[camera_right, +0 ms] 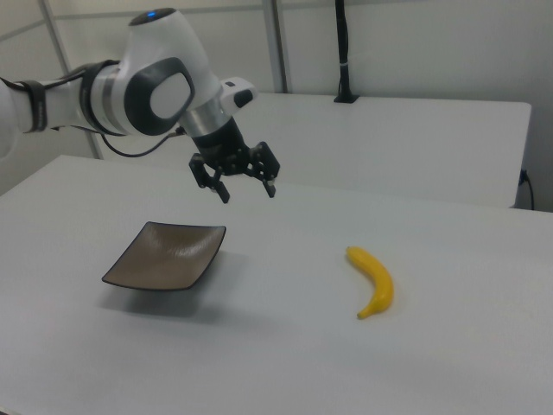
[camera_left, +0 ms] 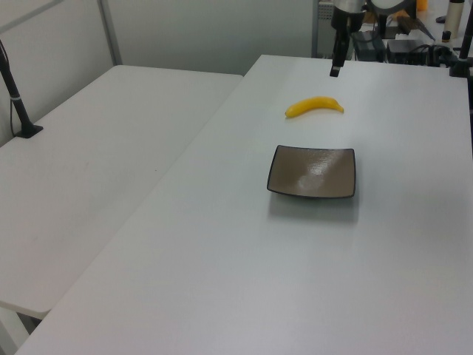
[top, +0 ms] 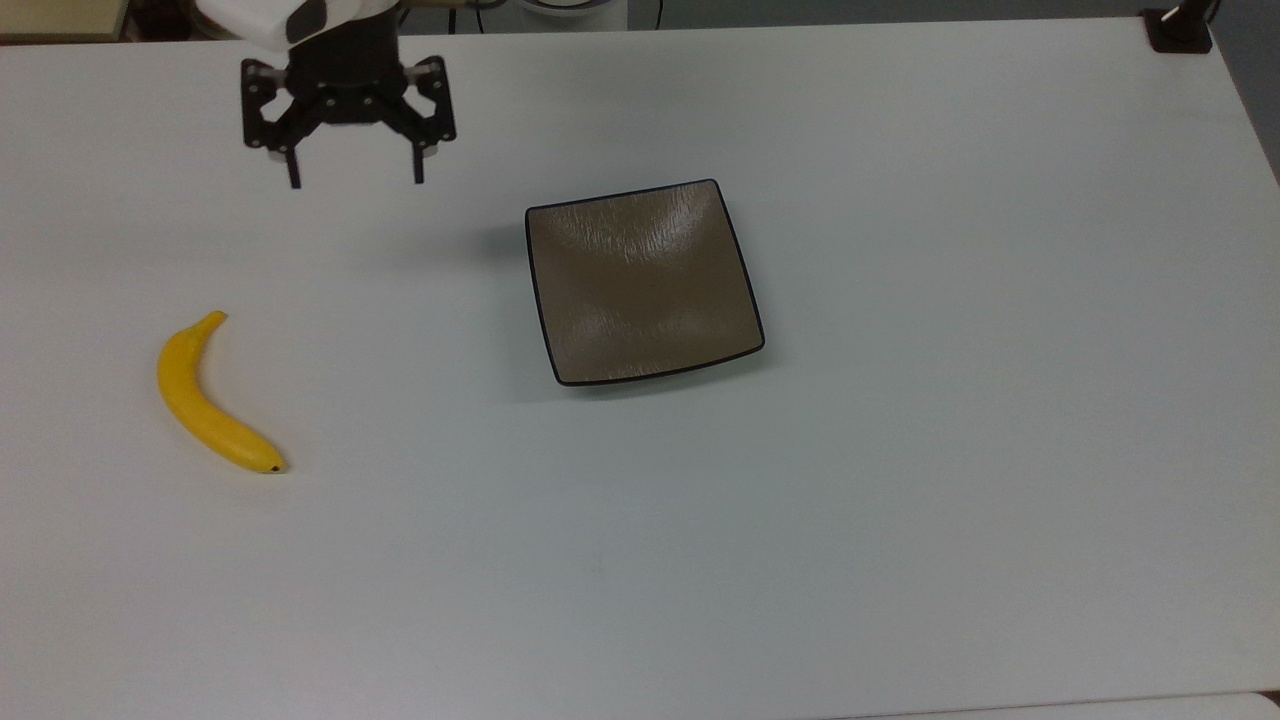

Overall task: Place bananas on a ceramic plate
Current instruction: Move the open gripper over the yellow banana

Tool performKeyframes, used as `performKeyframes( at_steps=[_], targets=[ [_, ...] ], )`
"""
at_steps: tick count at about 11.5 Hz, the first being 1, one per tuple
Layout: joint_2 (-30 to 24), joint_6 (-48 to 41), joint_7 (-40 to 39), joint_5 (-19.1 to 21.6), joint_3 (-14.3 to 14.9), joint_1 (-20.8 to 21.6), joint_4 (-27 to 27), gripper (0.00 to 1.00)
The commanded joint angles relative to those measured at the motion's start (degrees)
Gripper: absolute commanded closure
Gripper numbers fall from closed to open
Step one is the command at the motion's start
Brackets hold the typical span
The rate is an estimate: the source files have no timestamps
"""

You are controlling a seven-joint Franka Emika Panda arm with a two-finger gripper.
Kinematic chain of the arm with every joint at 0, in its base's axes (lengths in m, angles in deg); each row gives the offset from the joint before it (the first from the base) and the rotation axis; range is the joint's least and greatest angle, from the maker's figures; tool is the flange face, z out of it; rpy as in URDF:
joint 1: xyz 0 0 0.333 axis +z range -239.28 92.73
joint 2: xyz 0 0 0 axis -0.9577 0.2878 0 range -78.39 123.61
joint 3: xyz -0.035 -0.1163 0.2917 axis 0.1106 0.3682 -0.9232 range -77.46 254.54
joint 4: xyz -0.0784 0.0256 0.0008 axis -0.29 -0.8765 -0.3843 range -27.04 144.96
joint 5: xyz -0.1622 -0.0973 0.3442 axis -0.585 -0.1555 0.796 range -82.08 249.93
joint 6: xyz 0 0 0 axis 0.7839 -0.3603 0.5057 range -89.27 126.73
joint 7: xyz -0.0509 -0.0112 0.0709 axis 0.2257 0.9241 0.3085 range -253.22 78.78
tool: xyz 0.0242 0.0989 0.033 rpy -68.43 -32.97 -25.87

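Observation:
A yellow banana (top: 207, 398) lies on the white table at the top view's left; it also shows as the banana (camera_left: 315, 106) in the left view and the banana (camera_right: 373, 281) in the right view. The square brown ceramic plate (top: 644, 281) sits bare near the table's middle, seen too as the plate (camera_left: 312, 172) and the plate (camera_right: 166, 254). My black gripper (top: 356, 183) hangs open in the air with nothing between its fingers, above the table between plate and banana. In the right view the gripper (camera_right: 248, 193) hovers above the plate's far corner.
The white table (top: 900, 500) is wide and bare around both things. A second white table (camera_left: 96, 163) adjoins it at the left view's left. A black post base (top: 1178, 28) stands at the top view's far right corner. Clutter lies beyond the table's far edge.

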Motion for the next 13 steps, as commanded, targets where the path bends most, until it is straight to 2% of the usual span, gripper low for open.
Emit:
performKeyframes(
  at_steps=[1,3,7,13],
  targets=[
    [2.46,8.02,-7.18,-0.72,2.88,-1.06,0.51,0.0],
    [5.27,13.91,-15.42,-0.64,4.03,-2.73,0.43,0.0],
    [9.84,21.56,-26.16,-0.64,4.12,-6.07,0.16,0.0],
    [19.68,39.58,-33.21,-0.2,4.03,-10.73,-0.8,0.0]
  ],
)
